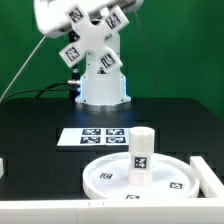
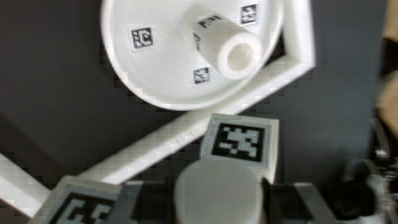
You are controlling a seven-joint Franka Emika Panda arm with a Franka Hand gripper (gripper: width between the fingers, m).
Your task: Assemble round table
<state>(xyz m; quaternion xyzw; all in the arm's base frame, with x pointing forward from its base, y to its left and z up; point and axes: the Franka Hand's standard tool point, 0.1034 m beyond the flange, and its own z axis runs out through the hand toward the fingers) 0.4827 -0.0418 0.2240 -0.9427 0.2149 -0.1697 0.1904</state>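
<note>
Currently, I read the pincer (image 2: 228, 198) as closed on 1 arm of the cross-shaped foot (image 1: 88, 38). The foot is held high above the bench (image 1: 40, 125), in front of the arm's base (image 1: 103, 85). The round disc (image 1: 105, 172) lies flat on the bench in the foreground of the exterior view. The short post (image 1: 142, 148) stands upright on the disc. The marker board (image 1: 100, 135) lies just behind the disc.

Exterior view: low, frontal, close. Wrist view: overhead, downward. Shared: disc (image 1: 165, 168) (image 2: 160, 75).
</note>
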